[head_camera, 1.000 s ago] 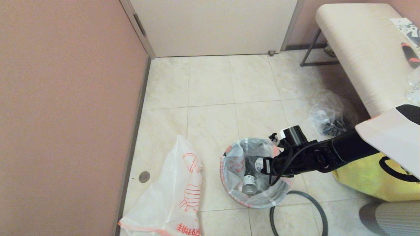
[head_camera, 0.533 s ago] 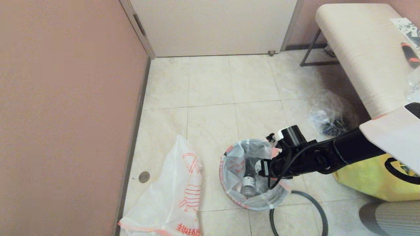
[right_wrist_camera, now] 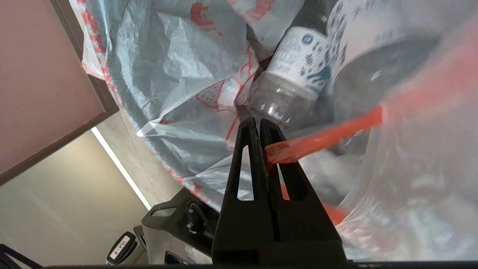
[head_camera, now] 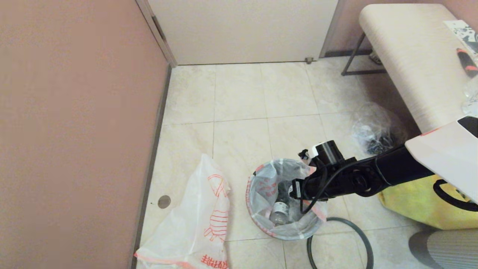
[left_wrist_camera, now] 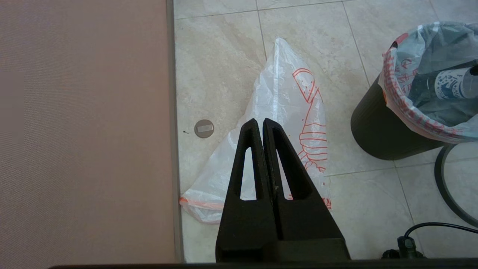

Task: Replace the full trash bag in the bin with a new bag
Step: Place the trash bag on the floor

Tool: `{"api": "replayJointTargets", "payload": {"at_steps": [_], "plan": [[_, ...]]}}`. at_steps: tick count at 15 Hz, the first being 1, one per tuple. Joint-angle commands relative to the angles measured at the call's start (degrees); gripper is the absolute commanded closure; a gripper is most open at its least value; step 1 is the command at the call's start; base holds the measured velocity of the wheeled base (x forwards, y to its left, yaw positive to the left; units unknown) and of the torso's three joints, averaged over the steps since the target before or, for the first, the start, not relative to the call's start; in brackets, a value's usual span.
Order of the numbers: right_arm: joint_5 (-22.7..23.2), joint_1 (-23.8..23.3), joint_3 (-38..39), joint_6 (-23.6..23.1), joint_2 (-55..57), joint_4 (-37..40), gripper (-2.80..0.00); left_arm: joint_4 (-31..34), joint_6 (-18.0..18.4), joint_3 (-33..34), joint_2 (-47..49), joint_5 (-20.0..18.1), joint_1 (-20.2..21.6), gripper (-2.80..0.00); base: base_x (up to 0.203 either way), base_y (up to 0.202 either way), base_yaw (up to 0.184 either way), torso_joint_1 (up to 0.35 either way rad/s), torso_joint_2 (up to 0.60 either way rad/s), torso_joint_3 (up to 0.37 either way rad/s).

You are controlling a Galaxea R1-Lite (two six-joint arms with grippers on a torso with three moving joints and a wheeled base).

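Bin [left_wrist_camera: 377, 130] stands on the floor tiles, lined with a full bag [head_camera: 261, 186] holding bottles [right_wrist_camera: 295, 89]. Right gripper [right_wrist_camera: 261, 125] reaches into its mouth, jaws closed, seemingly pinching the bag's orange hem [right_wrist_camera: 328, 136]. New bag [head_camera: 201, 220] lies limp just beside the bin. Left gripper [left_wrist_camera: 263, 125] hangs above it, jaws closed on nothing.

Pink wall [head_camera: 74, 112], white door [head_camera: 242, 30] — beige tiled floor [head_camera: 239, 97], cream bench [head_camera: 414, 56]

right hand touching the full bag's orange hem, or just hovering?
Touching. The right wrist view shows the right hand shut on the orange hem of the full bag, the band pinched between its fingers.
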Motion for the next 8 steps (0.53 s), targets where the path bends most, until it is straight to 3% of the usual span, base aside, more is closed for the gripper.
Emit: {"api": "replayJointTargets", "payload": {"at_steps": [1, 3, 8], "plan": [[-0.8, 0.0, -0.8, 0.0, 1.6, -0.2, 0.00, 0.0, 0.0, 0.3, 0.0, 0.0, 0.0, 0.00, 0.000, 0.000, 0.000, 0.000, 0.00, 0.000], [-4.6, -0.2, -1.9, -0.1, 4.8, -0.3, 0.00, 0.0, 0.0, 0.3, 0.0, 0.0, 0.0, 0.00, 0.000, 0.000, 0.000, 0.000, 0.00, 0.000], [-5.8, -0.9, -9.5, -0.4, 9.7, 1.9, 0.00, 0.0, 0.0, 0.3, 0.0, 0.0, 0.0, 0.00, 0.000, 0.000, 0.000, 0.000, 0.00, 0.000]]}}
